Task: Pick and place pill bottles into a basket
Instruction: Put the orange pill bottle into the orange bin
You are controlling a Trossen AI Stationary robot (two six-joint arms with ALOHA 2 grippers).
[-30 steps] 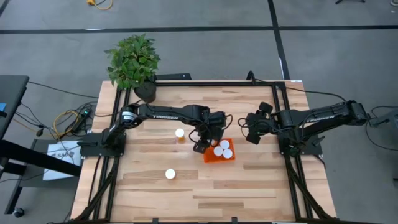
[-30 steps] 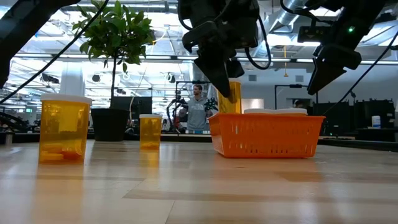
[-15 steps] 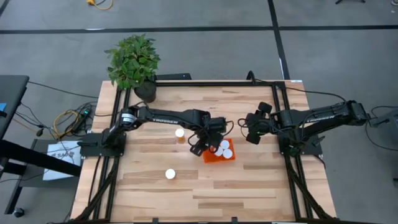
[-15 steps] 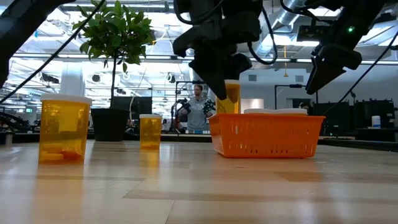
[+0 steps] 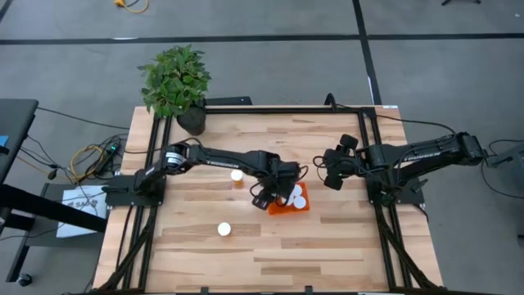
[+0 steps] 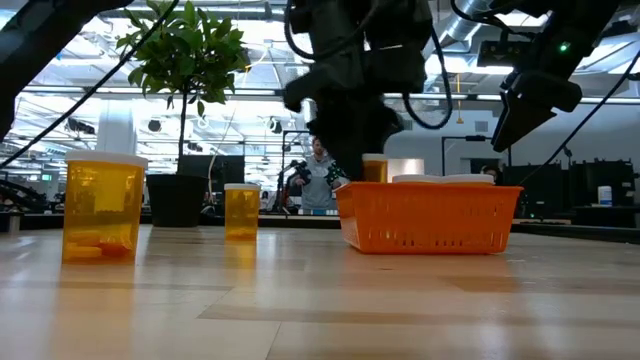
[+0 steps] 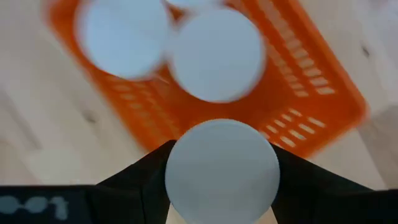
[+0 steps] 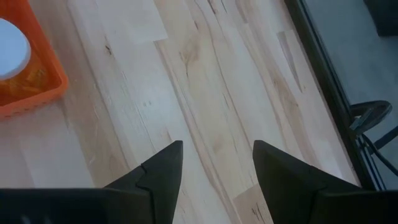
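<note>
Left wrist view, left hand [image 7: 222, 186] gripping pill bottle [image 7: 222, 172]

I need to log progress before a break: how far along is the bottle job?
Done: at least two white-capped pill bottles stand in the orange basket. In hand: the left gripper holds another bottle at the basket's edge. Left: two bottles on the table. The right gripper waits open beside the basket.

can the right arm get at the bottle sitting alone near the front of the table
Probably not easily: that pill bottle stands on the left arm's side, and the left gripper with the basket lies between it and the open, empty right gripper.
</note>
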